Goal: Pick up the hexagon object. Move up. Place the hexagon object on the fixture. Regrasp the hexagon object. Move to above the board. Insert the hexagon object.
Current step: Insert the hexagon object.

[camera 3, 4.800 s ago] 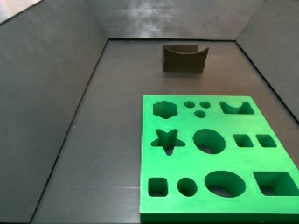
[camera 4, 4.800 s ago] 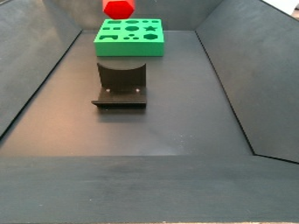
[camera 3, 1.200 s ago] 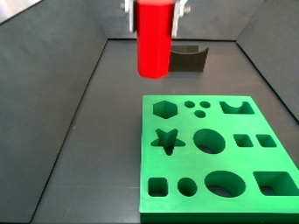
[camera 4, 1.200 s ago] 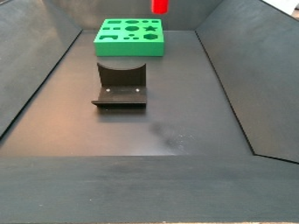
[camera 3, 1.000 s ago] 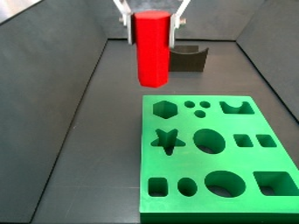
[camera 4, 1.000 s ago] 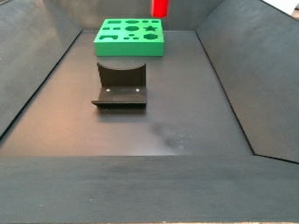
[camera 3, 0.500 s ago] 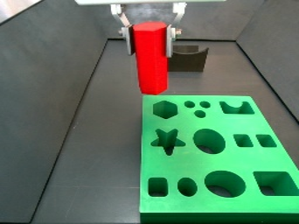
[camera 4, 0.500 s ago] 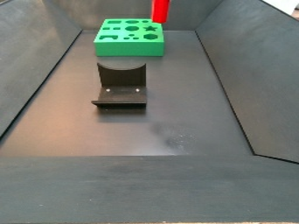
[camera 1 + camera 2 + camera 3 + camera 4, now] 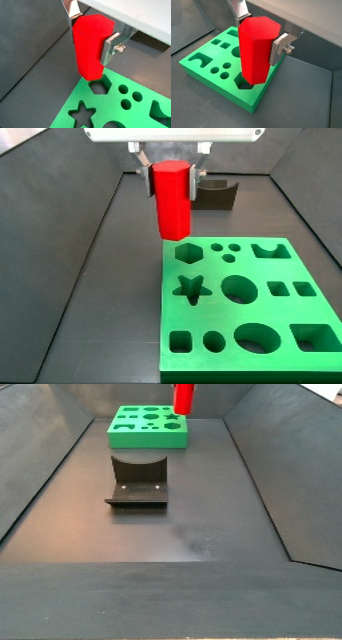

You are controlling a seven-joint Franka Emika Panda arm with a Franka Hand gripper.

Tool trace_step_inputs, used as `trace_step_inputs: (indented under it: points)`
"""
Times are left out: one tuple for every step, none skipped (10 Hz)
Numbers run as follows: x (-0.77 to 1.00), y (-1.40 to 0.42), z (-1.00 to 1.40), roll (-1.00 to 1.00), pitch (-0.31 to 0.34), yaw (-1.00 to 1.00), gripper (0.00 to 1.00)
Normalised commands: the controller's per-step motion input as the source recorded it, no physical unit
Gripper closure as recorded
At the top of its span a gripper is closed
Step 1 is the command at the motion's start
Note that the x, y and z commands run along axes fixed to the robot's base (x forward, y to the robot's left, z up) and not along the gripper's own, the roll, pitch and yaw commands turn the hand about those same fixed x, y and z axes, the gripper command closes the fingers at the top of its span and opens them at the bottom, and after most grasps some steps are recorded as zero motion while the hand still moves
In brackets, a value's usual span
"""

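Hexagon object (image 9: 90, 47) hangs upright, clamped in the gripper (image 9: 92, 31), above the board (image 9: 113, 110).

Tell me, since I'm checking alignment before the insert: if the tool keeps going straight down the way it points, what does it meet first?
Probably the board. The tool holds the hexagon object upright, its lower end just over the hexagonal cut-out in both wrist views. That end should reach the cut-out or its rim first; exact alignment is unclear.

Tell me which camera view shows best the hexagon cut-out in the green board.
A side view: the hexagon cut-out lies open and whole. In both wrist views the hexagon object, held upright in the tool, covers part of it. In the farther side view it is too small to tell.
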Motion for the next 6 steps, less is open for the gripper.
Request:
trace_step_inputs:
  points:
    - [0.50, -0.11, -0.33, 0.06, 0.000, 0.02, 1.00]
    - [0.51, -0.12, -0.32, 0.02, 0.000, 0.01, 1.00]
    - [0.52, -0.11, -0.30, 0.00, 0.003, 0.01, 1.00]
    - [0.57, -0.07, -0.26, 0.00, 0.000, 0.01, 1.00]
    - [0.58, -0.04, -0.29, -0.02, -0.017, 0.00, 1.00]
    - [0.57, 0.00, -0.29, -0.04, -0.046, 0.03, 1.00]
